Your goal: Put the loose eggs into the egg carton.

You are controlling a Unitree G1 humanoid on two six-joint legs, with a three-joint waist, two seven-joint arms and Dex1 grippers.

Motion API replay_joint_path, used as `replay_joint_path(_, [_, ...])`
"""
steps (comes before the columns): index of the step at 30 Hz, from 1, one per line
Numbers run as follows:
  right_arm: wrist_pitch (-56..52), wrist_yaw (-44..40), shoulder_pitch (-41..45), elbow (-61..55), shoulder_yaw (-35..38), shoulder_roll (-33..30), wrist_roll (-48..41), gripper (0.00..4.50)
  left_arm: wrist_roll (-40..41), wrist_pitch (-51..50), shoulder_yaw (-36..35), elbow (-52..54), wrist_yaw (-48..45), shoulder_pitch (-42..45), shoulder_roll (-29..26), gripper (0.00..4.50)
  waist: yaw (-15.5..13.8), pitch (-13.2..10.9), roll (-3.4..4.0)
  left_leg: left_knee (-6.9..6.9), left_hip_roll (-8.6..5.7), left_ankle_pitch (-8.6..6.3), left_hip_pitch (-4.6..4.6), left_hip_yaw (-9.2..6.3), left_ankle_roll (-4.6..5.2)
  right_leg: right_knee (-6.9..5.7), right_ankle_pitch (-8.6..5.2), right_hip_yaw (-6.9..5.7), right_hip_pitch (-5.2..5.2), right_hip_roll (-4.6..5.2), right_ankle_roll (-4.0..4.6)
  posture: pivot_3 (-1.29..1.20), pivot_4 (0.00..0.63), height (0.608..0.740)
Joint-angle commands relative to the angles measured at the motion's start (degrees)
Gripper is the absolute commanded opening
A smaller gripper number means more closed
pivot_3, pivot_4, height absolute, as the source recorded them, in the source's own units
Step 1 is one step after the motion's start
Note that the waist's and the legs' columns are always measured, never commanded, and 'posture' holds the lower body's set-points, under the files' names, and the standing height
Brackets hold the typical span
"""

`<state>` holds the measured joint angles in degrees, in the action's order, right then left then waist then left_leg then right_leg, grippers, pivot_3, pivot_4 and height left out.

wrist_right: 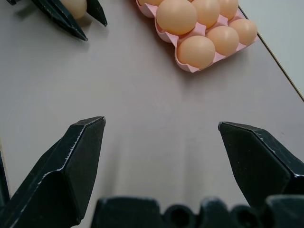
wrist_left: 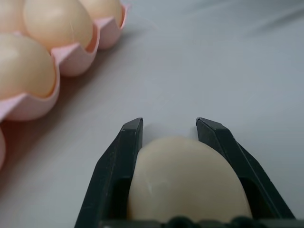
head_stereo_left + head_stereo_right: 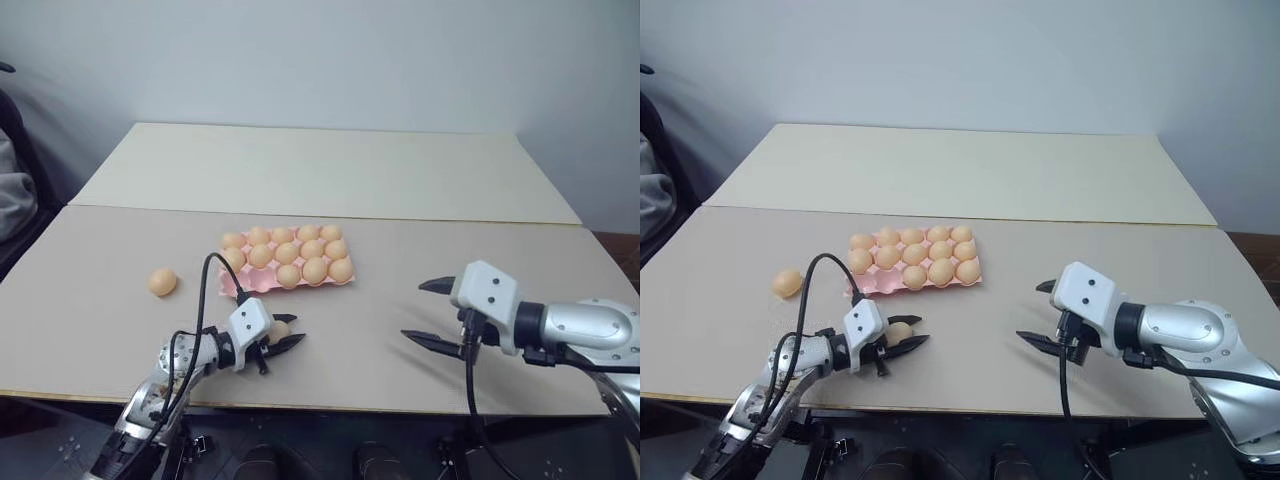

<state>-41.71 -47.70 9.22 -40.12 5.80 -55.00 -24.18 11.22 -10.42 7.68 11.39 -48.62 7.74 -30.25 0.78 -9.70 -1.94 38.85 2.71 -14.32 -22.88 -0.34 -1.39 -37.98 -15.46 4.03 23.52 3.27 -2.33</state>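
The pale pink egg carton [image 3: 238, 289] lies mid-table with several tan-orange eggs in its cups; the cup at its near left corner looks empty. One loose egg [image 3: 162, 281] rests on the table to the carton's left. My left gripper [image 3: 283, 334] is just in front of the carton's near left corner, shut on another loose egg [image 2: 187, 180], which sits between its two black fingers [image 2: 118, 161]. My right gripper [image 3: 414, 310] stands open to the right of the carton, above the table, with nothing between its fingers [image 1: 76, 156].
The beige table [image 3: 360, 360] has a seam across it behind the carton, where a paler board [image 3: 330, 170] begins. A white wall rises behind it. The table's front edge runs just below both grippers. A dark object sits at the far left edge.
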Motion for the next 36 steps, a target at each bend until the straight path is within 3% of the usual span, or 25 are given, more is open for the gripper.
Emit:
replay_joint_path(1, [1.3, 0.6, 1.3, -0.4, 0.5, 0.1, 0.3, 4.44, 2.2, -1.1, -2.6, 6.5, 0.8, 1.0, -0.8, 1.69, 0.0, 0.0, 0.00, 0.00, 0.00, 0.00, 0.02, 0.00, 0.00, 0.01, 0.00, 0.00, -0.03, 0.00, 0.00, 0.00, 0.150, 0.740])
replay_joint_path(5, [1.3, 0.9, 1.6, -0.3, 0.2, 0.3, 0.4, 4.44, 2.4, -1.4, -5.5, 8.8, 3.3, 2.8, -1.1, 1.69, 0.0, 0.0, 0.00, 0.00, 0.00, 0.00, 0.06, -0.01, 0.01, 0.03, -0.01, -0.01, -0.09, 0.00, -0.01, 0.00, 0.150, 0.740])
replay_joint_path(14, [1.1, 1.6, 2.3, -0.3, -0.8, 1.3, 0.9, 4.44, -7.8, 5.9, -7.7, -4.9, 16.6, 12.2, 2.2, 1.69, -0.1, 0.0, -0.01, -0.01, -0.02, -0.02, 0.22, -0.03, 0.03, 0.16, -0.01, -0.04, -0.33, 0.01, -0.02, 0.00, 0.150, 0.740])
replay_joint_path(24, [0.4, 2.2, 1.9, -1.0, -0.1, 0.9, 0.6, 4.44, -3.9, 4.5, -8.5, -8.5, 16.3, 12.7, 5.6, 1.69, -0.1, 0.0, -0.01, 0.00, -0.02, -0.02, 0.19, -0.04, 0.04, 0.18, 0.01, -0.04, -0.32, 0.01, -0.04, 0.00, 0.150, 0.740])
replay_joint_path(32, [0.1, 1.9, 1.5, -1.3, 0.4, 0.4, 0.2, 4.44, -4.7, 9.3, -10.2, -10.3, 20.3, 13.8, 7.5, 4.18, -0.1, 0.0, -0.01, 0.00, -0.02, -0.03, 0.18, -0.05, 0.04, 0.20, 0.01, -0.04, -0.33, 0.02, -0.05, 0.00, 0.150, 0.740])
replay_joint_path(36, [0.4, 1.8, 1.7, -0.9, 0.0, 0.4, 0.4, 4.44, -4.0, 10.2, -9.6, -9.7, 18.8, 12.8, 7.0, 4.18, -0.1, 0.0, -0.01, 0.00, -0.02, -0.03, 0.19, -0.05, 0.04, 0.20, 0.01, -0.04, -0.33, 0.02, -0.05, 0.00, 0.150, 0.740])
